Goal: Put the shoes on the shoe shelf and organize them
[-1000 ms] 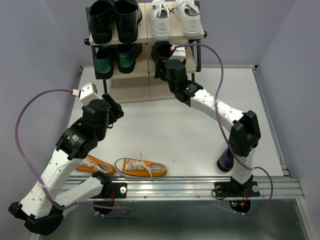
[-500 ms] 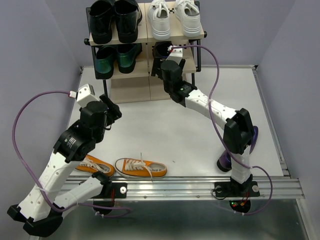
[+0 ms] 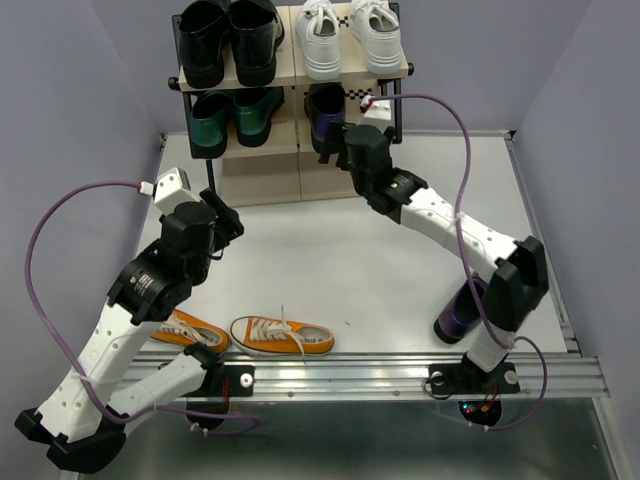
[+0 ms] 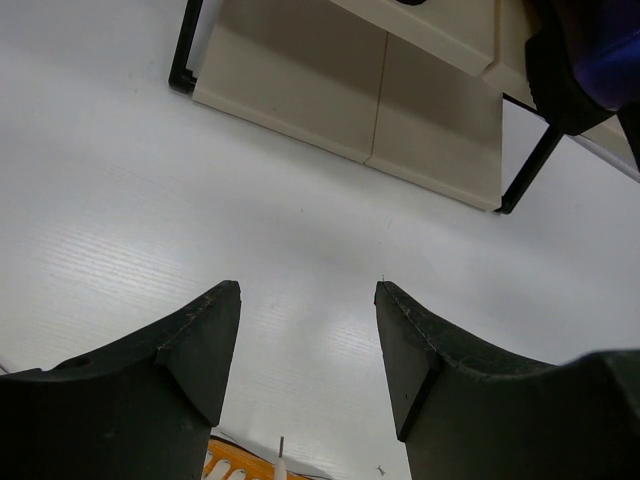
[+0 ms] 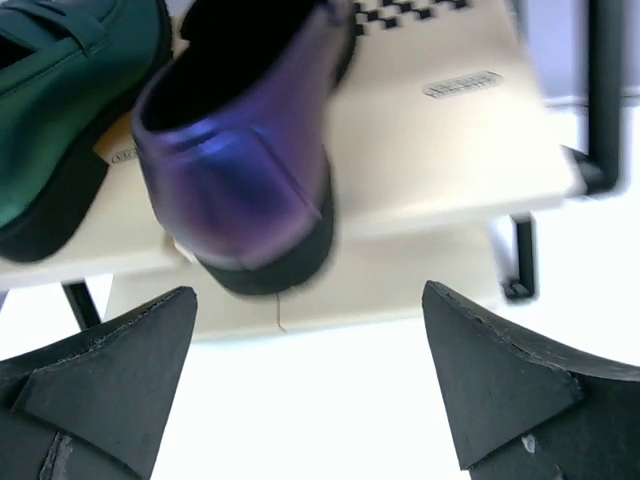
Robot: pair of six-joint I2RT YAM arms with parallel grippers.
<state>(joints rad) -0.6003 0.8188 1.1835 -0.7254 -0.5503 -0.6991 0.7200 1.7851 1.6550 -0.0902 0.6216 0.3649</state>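
Note:
The shoe shelf [image 3: 290,72] stands at the back. White sneakers [image 3: 350,38] sit on its top tier, right side. One purple loafer [image 3: 324,112] stands on the middle tier's right half, heel towards me; in the right wrist view [image 5: 240,180] it sits free just beyond my open right gripper [image 5: 310,370]. That gripper [image 3: 338,146] hovers in front of the middle tier. The other purple loafer [image 3: 460,314] lies on the table by the right arm. Two orange sneakers [image 3: 283,336] [image 3: 190,330] lie at the near edge. My left gripper [image 3: 232,222] [image 4: 308,300] is open and empty above the table.
A shiny black pair [image 3: 228,40] fills the top tier's left half and a metallic green pair [image 3: 232,116] the middle tier's left half, next to the purple loafer [image 5: 60,130]. The bottom board [image 4: 380,100] is bare. Purple cables loop off both arms.
My right gripper has pulled back from the middle tier and shifted right, leaving the purple loafer on the board. The right elbow swung right. The left arm barely moved.

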